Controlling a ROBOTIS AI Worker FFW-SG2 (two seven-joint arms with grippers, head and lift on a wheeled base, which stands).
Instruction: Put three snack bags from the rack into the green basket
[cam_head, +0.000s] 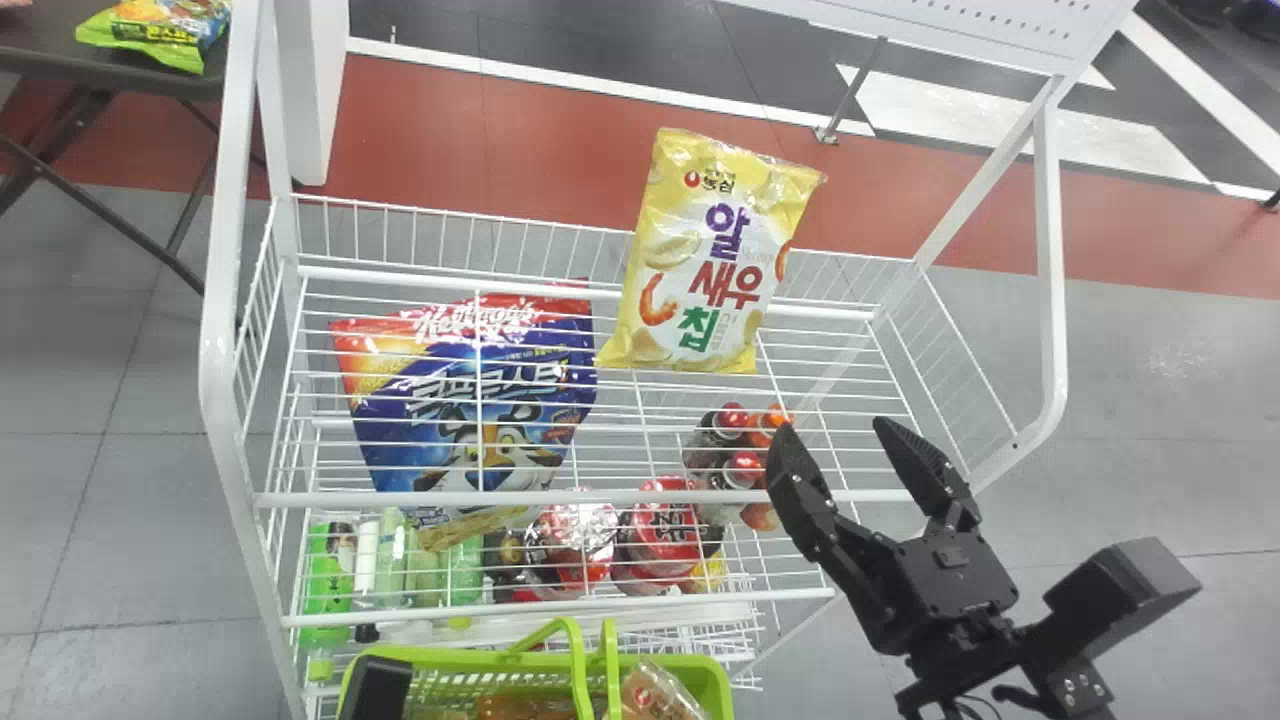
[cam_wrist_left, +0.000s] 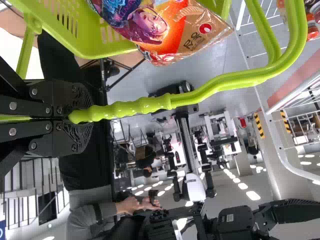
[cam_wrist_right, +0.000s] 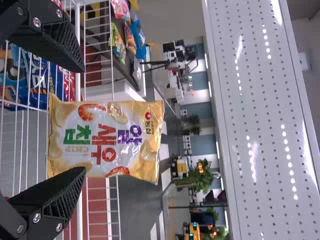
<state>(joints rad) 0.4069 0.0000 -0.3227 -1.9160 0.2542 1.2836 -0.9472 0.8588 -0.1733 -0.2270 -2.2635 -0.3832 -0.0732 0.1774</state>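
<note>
My right gripper (cam_head: 835, 435) stands open over the rack's right front part. A yellow snack bag (cam_head: 705, 255) stands upright by the rack's back rail, beyond and left of that gripper. In the right wrist view the same bag (cam_wrist_right: 107, 140) is ahead of the right gripper (cam_wrist_right: 83, 121), with nothing held. At the bottom left is my left gripper (cam_head: 378, 688), beside the green basket (cam_head: 715, 680). In the left wrist view the left gripper (cam_wrist_left: 75, 116) is shut on the basket's green handle (cam_wrist_left: 200, 92). An orange-brown snack bag (cam_wrist_left: 195, 30) lies in the basket.
A blue cereal bag (cam_head: 470, 400) lies on the left of the wire rack (cam_head: 550, 497). Bottles and jars (cam_head: 665, 535) stand on the lower shelf. A dark table (cam_head: 40, 50) with another snack bag is at the far left; a white perforated panel (cam_wrist_right: 260, 125) rises behind the rack.
</note>
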